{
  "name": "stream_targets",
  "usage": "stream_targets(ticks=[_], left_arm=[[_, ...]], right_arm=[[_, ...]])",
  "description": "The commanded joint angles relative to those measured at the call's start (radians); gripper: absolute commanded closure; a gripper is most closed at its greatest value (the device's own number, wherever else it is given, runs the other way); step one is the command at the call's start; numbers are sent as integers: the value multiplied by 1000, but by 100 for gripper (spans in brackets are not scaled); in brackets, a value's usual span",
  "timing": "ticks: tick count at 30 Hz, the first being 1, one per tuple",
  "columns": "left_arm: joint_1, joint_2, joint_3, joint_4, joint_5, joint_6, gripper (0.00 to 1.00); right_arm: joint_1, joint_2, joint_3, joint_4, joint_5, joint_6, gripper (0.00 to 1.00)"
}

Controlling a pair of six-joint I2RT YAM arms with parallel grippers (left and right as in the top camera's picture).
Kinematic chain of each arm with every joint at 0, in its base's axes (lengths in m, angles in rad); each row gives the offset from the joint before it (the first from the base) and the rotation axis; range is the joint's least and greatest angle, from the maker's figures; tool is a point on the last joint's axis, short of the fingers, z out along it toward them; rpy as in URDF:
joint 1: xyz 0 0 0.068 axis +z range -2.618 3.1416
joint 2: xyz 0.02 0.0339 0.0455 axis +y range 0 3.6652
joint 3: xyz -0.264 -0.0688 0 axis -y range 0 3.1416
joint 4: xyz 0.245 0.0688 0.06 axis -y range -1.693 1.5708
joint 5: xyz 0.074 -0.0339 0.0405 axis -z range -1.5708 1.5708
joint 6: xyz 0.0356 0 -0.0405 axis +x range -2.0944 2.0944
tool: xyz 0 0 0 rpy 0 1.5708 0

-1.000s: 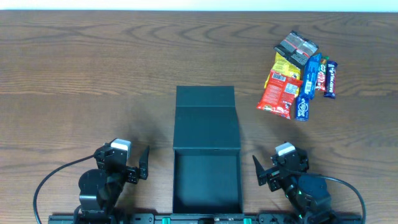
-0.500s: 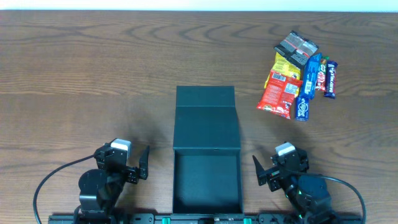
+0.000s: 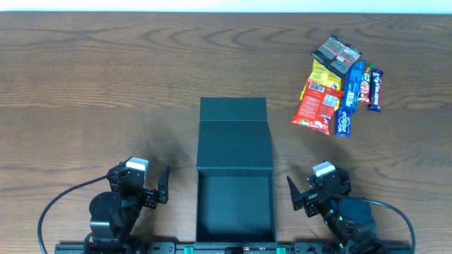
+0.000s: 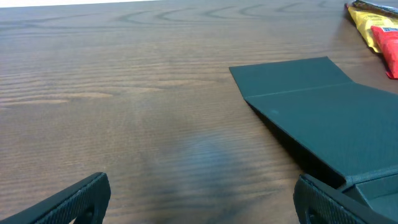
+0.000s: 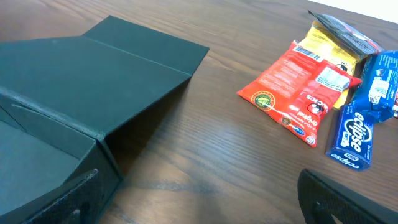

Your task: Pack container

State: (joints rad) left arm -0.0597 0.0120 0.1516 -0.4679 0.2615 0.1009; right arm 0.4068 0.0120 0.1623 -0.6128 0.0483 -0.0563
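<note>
Your container (image 3: 234, 141) sits at the near centre of the bench (image 3: 99, 77), squarely between the two arms, so either one can drop things into it. Its flap lid is thrown back flat toward the far side. That leaves the square cavity facing up with nothing in it, and keeps the lid out of both arms' paths.

The snack pile (image 3: 339, 85) lies well apart from it at the far right: a red packet (image 5: 298, 93), a yellow packet (image 3: 321, 73) and a black packet (image 3: 337, 53) overlapping, with a blue gum bar (image 5: 356, 134) and other bars alongside. By my judgement the packing has not begun.

Your left pincer (image 4: 202, 202) hangs low at the near left with its fingers spread wide apart, holding nothing; its camera looks across bare wood toward the lid. Your right pincer (image 5: 205, 202) is likewise spread wide and empty at the near right, just beside the box wall. The pile lies ahead of it, so it looks like the better placed arm to make the first pick. Watch the overlap, since lifting the red packet may drag its neighbours.
</note>
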Motion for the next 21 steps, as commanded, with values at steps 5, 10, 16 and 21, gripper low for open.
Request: stream_targets(ticks=[5,10,16,21], left_arm=[[1,-6,-18,-2,47,-70,5],[1,-6,-18,0,242,-472,5],[1,-6,-18,116,363,-871,5],[1,-6,-16,335,442,-882,4]], right_arm=[[-7,-7,-8,0,0,-1,1],[-7,-7,-8,0,0,-1,1],[-7,-7,-8,0,0,-1,1],[-7,-7,-8,0,0,-1,1]])
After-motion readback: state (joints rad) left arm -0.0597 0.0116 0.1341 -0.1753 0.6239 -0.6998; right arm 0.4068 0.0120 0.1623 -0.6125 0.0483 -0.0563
